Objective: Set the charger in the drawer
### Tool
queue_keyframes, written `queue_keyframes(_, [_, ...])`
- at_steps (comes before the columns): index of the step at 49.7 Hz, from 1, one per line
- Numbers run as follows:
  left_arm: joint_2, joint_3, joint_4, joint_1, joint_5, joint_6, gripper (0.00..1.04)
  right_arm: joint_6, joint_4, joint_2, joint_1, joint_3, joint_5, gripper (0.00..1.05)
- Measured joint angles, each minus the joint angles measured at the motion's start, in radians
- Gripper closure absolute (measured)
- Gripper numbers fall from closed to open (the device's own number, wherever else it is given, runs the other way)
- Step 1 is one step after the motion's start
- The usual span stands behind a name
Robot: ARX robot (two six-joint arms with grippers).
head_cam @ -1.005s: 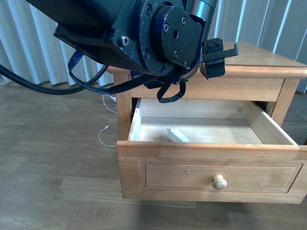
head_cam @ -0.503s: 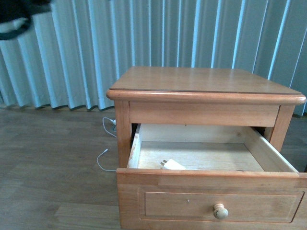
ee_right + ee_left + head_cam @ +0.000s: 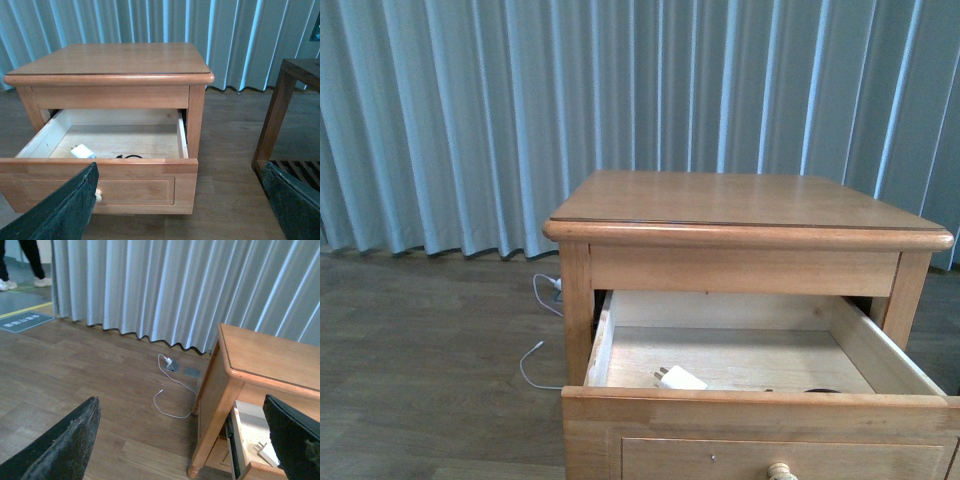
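Observation:
The drawer (image 3: 740, 412) of the light-wood nightstand (image 3: 740, 200) stands pulled out. The white charger (image 3: 678, 378) lies on the drawer floor near its front left, prongs pointing left, with a bit of its black cable (image 3: 820, 391) showing behind the front panel. It also shows in the right wrist view (image 3: 82, 151), with the cable loop (image 3: 131, 157), and in the left wrist view (image 3: 270, 454). My left gripper (image 3: 180, 440) is open and empty, off the nightstand's left side above the floor. My right gripper (image 3: 177, 207) is open and empty, in front of the drawer (image 3: 140, 190). Neither arm shows in the front view.
A thin white cable (image 3: 172, 395) lies on the wood floor left of the nightstand, plugged into a floor socket (image 3: 170, 363). Curtains hang behind. A dark wooden side table (image 3: 280, 115) stands to the nightstand's right. The drawer's round knob (image 3: 98, 196) shows beside my right finger.
My left arm, which filled the upper front view over the drawer a second ago, has pulled out of that view. The view has lifted. The charger stays in the drawer.

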Motion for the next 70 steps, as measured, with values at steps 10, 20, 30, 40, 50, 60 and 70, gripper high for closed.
queue_keyframes(10, [-0.042, -0.055, -0.019, 0.080, 0.043, -0.032, 0.06, 0.000, 0.000, 0.000, 0.000, 0.000, 0.000, 0.08])
queue_keyframes(20, [-0.057, -0.056, -0.053, 0.128, 0.188, 0.007, 0.14, 0.000, 0.000, 0.000, 0.000, 0.000, 0.000, 0.08])
queue_keyframes(30, [-0.142, -0.185, -0.031, 0.349, 0.550, 0.112, 0.53, 0.000, 0.000, 0.000, 0.000, 0.000, 0.000, 0.08])
queue_keyframes(40, [-0.197, -0.274, 0.001, 0.352, 0.561, 0.124, 0.89, 0.000, 0.000, 0.000, 0.000, 0.000, 0.000, 0.08])
queue_keyframes(50, [-0.238, -0.338, 0.022, 0.353, 0.561, 0.130, 1.01, 0.000, 0.000, 0.000, 0.000, 0.000, 0.000, 0.08])
queue_keyframes(60, [-0.268, -0.379, 0.032, 0.354, 0.561, 0.130, 1.01, 0.000, 0.000, 0.000, 0.000, 0.000, 0.000, 0.08])
queue_keyframes(70, [-0.290, -0.406, 0.039, 0.354, 0.561, 0.130, 1.01, 0.000, 0.000, 0.000, 0.000, 0.000, 0.000, 0.08])
